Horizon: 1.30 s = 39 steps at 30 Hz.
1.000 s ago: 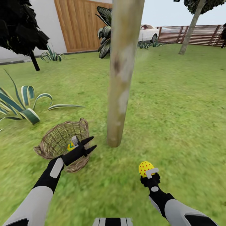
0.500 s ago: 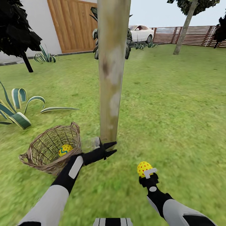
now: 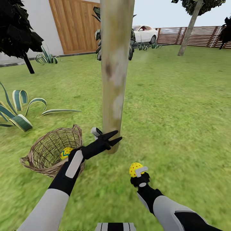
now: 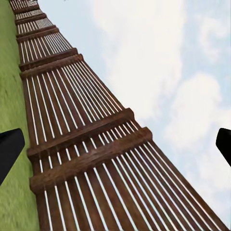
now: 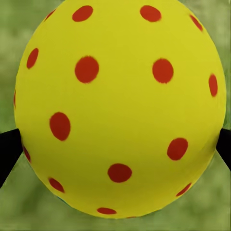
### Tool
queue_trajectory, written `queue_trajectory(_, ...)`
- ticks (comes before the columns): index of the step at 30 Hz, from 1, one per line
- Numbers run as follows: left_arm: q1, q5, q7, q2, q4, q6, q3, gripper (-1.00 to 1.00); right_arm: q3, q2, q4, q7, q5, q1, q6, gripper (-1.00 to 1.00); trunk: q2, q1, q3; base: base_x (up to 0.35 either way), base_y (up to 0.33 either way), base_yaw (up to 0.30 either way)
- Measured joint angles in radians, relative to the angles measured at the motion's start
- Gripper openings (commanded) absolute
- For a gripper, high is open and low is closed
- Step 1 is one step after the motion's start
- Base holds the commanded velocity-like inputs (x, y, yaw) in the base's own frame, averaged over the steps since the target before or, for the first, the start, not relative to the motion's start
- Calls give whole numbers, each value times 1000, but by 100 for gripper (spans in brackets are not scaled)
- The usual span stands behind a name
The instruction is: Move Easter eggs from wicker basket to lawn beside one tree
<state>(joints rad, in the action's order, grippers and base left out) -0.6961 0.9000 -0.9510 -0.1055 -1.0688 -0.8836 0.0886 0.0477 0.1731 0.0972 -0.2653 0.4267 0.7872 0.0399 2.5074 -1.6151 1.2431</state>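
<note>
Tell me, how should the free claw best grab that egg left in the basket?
Probably from above, through the wicker basket's open mouth, closing across the Easter egg's rounded middle. The woven walls block any approach from the side, and the open left gripper is empty.

A yellow egg [image 3: 134, 169] with red dots sits low in the frame, right of centre, clamped in the right gripper [image 3: 137, 172]. A second egg [image 3: 66, 153], yellow with a blue zigzag, lies inside the tilted wicker basket [image 3: 38, 160] at lower left on the lawn [image 3: 179, 112]. The pale, blotched tree [image 3: 115, 70] trunk rises through the centre.
</note>
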Motion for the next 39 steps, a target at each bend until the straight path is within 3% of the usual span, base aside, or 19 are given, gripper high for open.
queue_trajectory(6,2,0,1,0,7,3,34,100,0,-1,2,-1,-1,0,10,-100,0,0,7,0,0,204)
queue_trajectory(23,6,0,2,-5,1,4,42,100,1,-4,2,0,-2,-1,37,-100,4,-8,89,0,0,152)
queue_trajectory(39,8,2,0,-5,1,3,43,100,1,-5,-2,0,-3,-2,40,-100,4,-7,89,115,0,0)
